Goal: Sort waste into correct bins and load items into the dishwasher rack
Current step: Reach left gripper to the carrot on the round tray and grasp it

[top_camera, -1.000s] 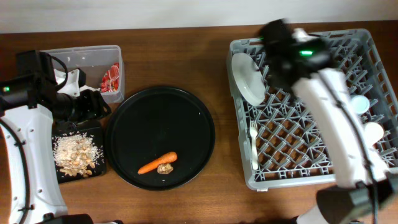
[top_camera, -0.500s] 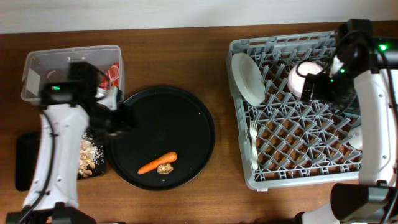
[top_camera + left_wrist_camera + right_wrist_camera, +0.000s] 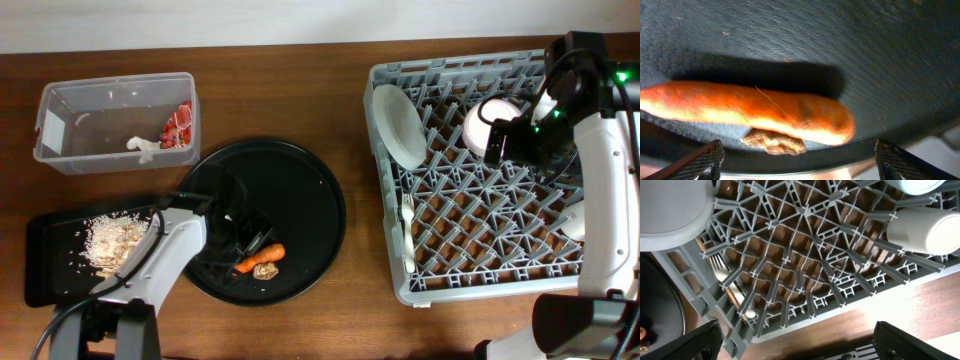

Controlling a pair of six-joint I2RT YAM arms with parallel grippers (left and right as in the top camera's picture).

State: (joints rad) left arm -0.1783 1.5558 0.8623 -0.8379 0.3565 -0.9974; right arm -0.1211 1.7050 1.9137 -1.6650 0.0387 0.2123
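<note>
Now the left pincer [image 3: 800, 162] hangs over the large round black tray [image 3: 300, 180], whereas half a second ago its arm lay across the shallow black tray [image 3: 45, 270] beside the clear tub [image 3: 60, 165]. Its fingers stand wide apart, gripping nothing; the carrot [image 3: 750, 110] lies crosswise just ahead of them, with the small brown lump [image 3: 775, 142] touching the carrot's near side. With the arm moved away, the food scraps [image 3: 112, 238] show on the shallow tray behind the pincer, and the tissue [image 3: 140, 145] and red wrapper [image 3: 180, 125] show in the tub. The right pincer [image 3: 802, 347] has hardly shifted: it stays above the dishwasher rack [image 3: 480, 270], spread wide and empty, the bowl [image 3: 488, 122] just beside it in the overhead view. Ahead of it lie the fork [image 3: 732, 287], the plate [image 3: 670, 210] to one side, two pale cups to the other. Everything rests on a brown wooden table [image 3: 300, 90]; a pale wall strip [image 3: 200, 20] runs along its far edge.
</note>
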